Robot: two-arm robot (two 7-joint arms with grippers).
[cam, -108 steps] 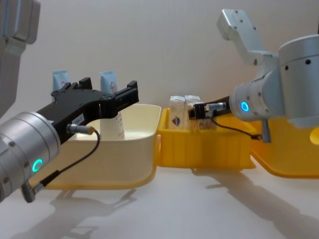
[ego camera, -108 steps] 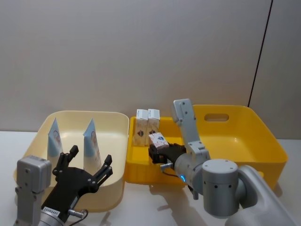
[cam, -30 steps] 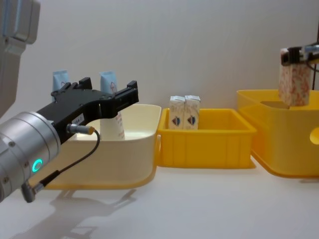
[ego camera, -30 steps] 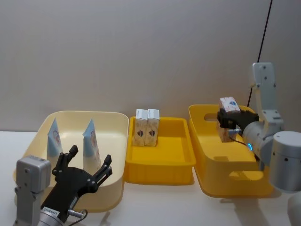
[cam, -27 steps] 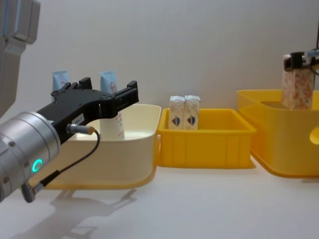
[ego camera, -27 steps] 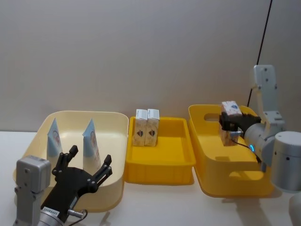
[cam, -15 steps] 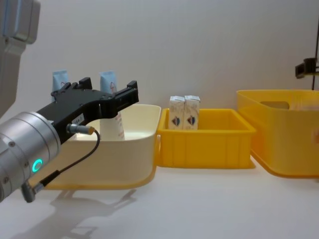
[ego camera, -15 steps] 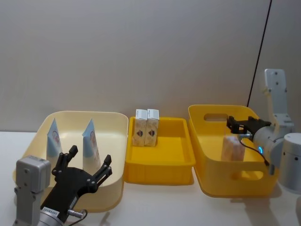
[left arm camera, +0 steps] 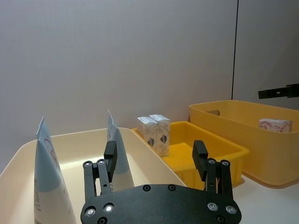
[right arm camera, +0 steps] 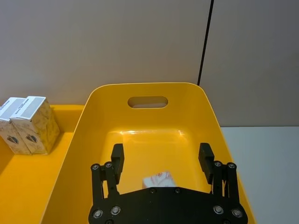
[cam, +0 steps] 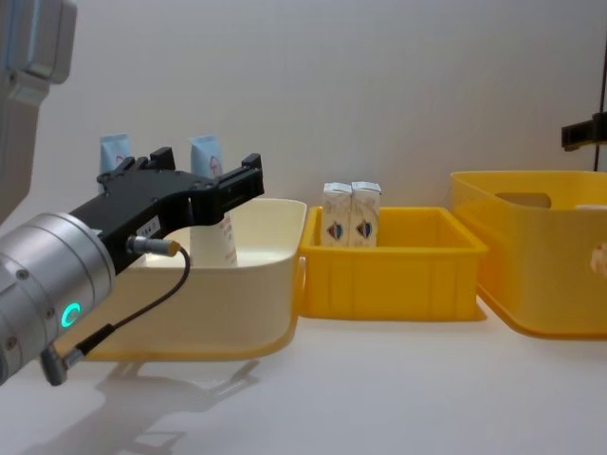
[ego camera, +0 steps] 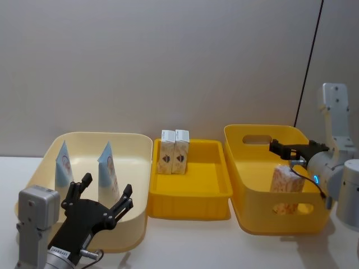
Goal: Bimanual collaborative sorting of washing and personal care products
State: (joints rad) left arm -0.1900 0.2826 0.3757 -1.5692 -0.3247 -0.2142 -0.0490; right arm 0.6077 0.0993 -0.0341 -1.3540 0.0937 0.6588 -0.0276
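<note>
Grey wall behind, right gripper (right arm camera: pixel 161 154) hangs spread over the upright carton (right arm camera: pixel 159 178) in the yellow bin (right arm camera: pixel 88 154); left gripper (left arm camera: pixel 155 151) idles splayed.

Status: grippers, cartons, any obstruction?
Right gripper open above right yellow bin, one carton inside it, ungripped. Left gripper open, idle by cream bin. Two cartons in middle tray. Nothing in the way.

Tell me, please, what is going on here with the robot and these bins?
The robot is sorting care products into bins. Its right tool is open above the deep yellow bin on its right, where one small carton sits on its bottom, not held. Two more cartons stand side by side in the shallow yellow tray in the middle. Two squeeze tubes stand upright in the cream bin on the left; the left tool hovers open at that bin's near side, holding nothing.
</note>
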